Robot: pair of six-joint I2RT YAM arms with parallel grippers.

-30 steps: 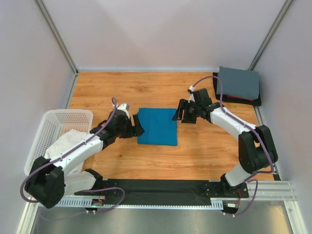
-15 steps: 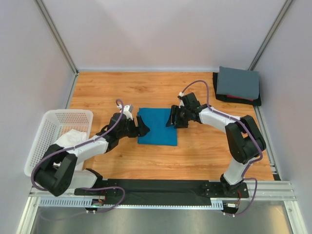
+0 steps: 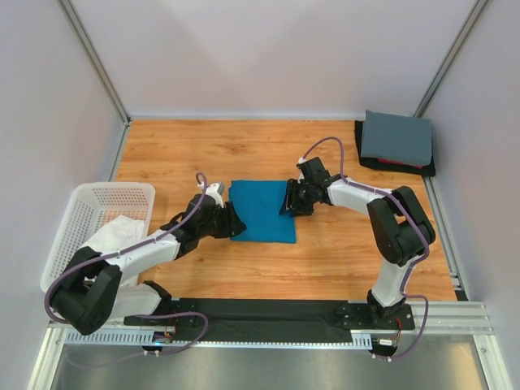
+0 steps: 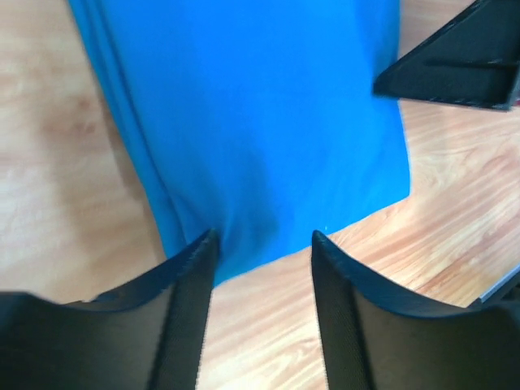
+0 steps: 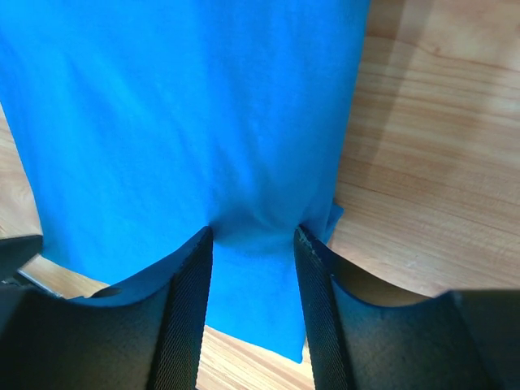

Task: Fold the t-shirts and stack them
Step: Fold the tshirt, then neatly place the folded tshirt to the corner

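1. The teal-blue t-shirt (image 3: 262,213) lies folded into a flat rectangle on the wooden table (image 3: 187,154), at the centre of the top view.
2. We see the left gripper (image 3: 232,221) down at the shirt's left edge. In the left wrist view its fingers (image 4: 191,280) stand part-way apart astride the cloth's edge, with bare wood between them lower in the frame.
3. The right gripper (image 3: 288,200) sits at the shirt's right edge. In its own view its fingers (image 5: 191,280) are likewise parted, and blue cloth fills the gap, creasing slightly at the tips.
4. In the upper right of the top view a slate-grey t-shirt (image 3: 396,138) rests folded on a dark t-shirt (image 3: 358,146), with a sliver of red cloth (image 3: 404,165) showing between them.
5. At the lower left a white mesh basket (image 3: 97,193) holds a crumpled white t-shirt (image 3: 120,231).
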